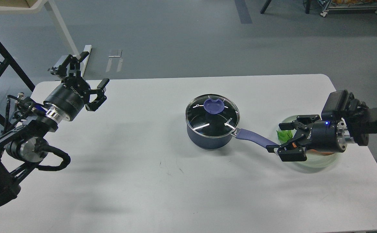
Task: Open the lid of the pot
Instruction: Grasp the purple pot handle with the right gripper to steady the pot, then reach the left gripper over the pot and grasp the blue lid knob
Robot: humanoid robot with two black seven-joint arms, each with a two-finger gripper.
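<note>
A dark blue pot (208, 137) stands mid-table with a glass lid (212, 116) on it. The lid has a purple knob (214, 105). The pot's purple handle (253, 137) points right and toward me. My right gripper (280, 137) is open, low over the table, with its fingers on either side of the handle's far end. My left gripper (83, 72) is open and empty, raised over the table's far left corner, well away from the pot.
A pale green plate (317, 160) holding a toy carrot with green leaves (284, 135) sits right of the pot, mostly hidden behind my right gripper. The white table's rounded far right corner (324, 79) is nearby. A black frame stands off the left edge.
</note>
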